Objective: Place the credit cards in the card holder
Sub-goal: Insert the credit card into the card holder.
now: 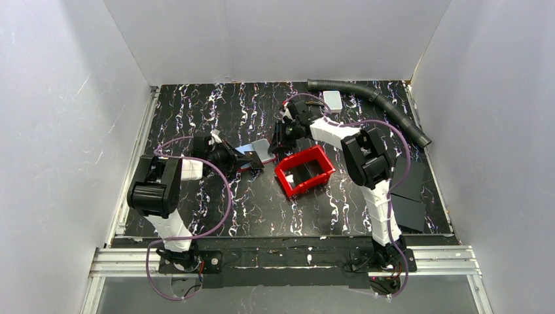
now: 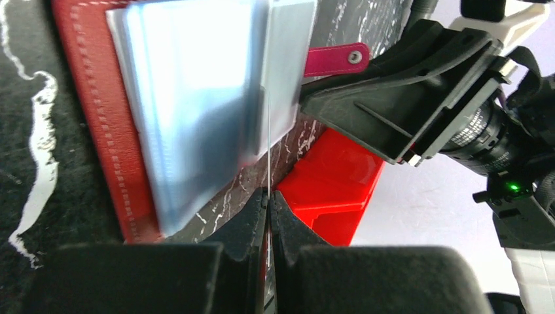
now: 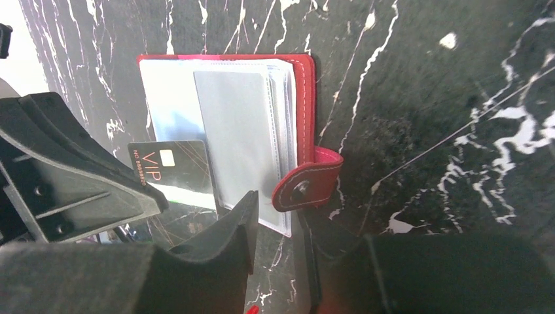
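Pressed together at the bottom of its own wrist view, our left hand (image 2: 268,212) pinches a credit card (image 3: 173,173). From there we see the card only edge-on, as a thin line running straight out from the fingertips. From the right wrist we see its face: dark, marked VIP, and held roughly flat above the tabletop (image 1: 216,111). Its free edge points at the card holder (image 3: 305,91) and meets the clear sleeves (image 3: 242,131); whether it has entered one we cannot tell. Its near part is hidden, so we cannot give its long axis.

We see the card holder lying open on the tabletop between the two hands, sleeves up. Its long side runs away from the right hand, and its snap strap (image 3: 304,186) is at the end nearest that hand. Our right hand (image 3: 278,255) stands spread, with a finger on either side of the strap and the sleeves' near corner, gripping nothing we can see.

Just beside the card holder, toward the right arm, sits a red bin (image 1: 300,157). A white block (image 1: 332,99) and a grey hose (image 1: 400,119) lie toward the far edge.
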Controlling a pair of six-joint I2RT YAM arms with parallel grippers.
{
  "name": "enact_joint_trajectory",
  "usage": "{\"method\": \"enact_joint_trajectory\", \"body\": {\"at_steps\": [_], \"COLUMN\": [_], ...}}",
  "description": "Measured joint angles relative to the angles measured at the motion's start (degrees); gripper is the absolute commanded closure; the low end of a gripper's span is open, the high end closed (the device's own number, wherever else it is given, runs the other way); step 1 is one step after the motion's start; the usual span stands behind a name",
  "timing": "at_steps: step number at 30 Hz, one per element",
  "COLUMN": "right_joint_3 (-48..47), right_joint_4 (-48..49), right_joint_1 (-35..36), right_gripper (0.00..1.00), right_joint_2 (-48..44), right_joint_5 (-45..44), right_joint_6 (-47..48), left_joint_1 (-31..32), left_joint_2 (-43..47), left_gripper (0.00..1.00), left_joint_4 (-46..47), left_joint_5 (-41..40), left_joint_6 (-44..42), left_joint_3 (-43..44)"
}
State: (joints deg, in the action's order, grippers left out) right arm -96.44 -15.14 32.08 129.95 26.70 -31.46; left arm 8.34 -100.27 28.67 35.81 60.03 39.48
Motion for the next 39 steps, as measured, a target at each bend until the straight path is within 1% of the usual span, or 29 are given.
{"method": "enact_joint_trajectory", "body": {"at_steps": [4,8,11,14,17,20,23,29,33,39], "right_joint_3": [0.6,0.6,0.6,0.4,0.0,-0.6,-1.0,-1.0,-1.4,-2.1], "right_joint_4": [0.6,0.6,0.6,0.3,-0.4,-0.8,-1.0,-1.0,-1.3,-1.4], "right_joint_1": [0.6,0.5,0.6,0.5,0.5,0.3,-0.1,-0.5,-0.6,-0.6], "right_gripper": [0.67,0.68,0.68,0.68,0.69,0.69,0.7,0.7,0.71,0.71], "right_joint_2": [-0.2,-0.2,-0.2,-0.2,-0.1,0.3,0.7,0.8,1.1,1.5], "right_joint_5": [-0.4,-0.4,-0.1,0.5,0.6,1.1,2.2,2.8,3.1,3.3], "right_joint_6": [-1.2,-1.2,-0.8,0.4,1.6,2.2,2.5,3.2,3.4,3.4], "left_joint_1": [-0.7,-1.3,-2.8,-4.9,-6.4,-7.1,-7.1,-7.1,-6.8,-6.3], "left_joint_2": [0.1,0.4,0.4,0.3,0.2,-0.6,-3.3,-8.3,-8.9,-8.9], "left_gripper": [1.0,1.0,1.0,1.0,1.0,1.0,1.0,1.0,1.0,1.0], "left_joint_4": [-1.7,-2.7,-4.5,-10.8,-19.0,-22.1,-22.9,-24.6,-24.5,-21.7], "left_joint_5": [3.3,4.9,7.3,9.4,10.1,11.8,13.4,15.1,15.8,16.4], "left_joint_6": [-2.5,-5.0,-7.3,-12.4,-19.5,-23.2,-24.5,-24.9,-24.8,-23.3], "left_joint_3": [1.4,1.6,2.2,5.7,11.4,15.0,16.4,16.4,16.4,16.4]}}
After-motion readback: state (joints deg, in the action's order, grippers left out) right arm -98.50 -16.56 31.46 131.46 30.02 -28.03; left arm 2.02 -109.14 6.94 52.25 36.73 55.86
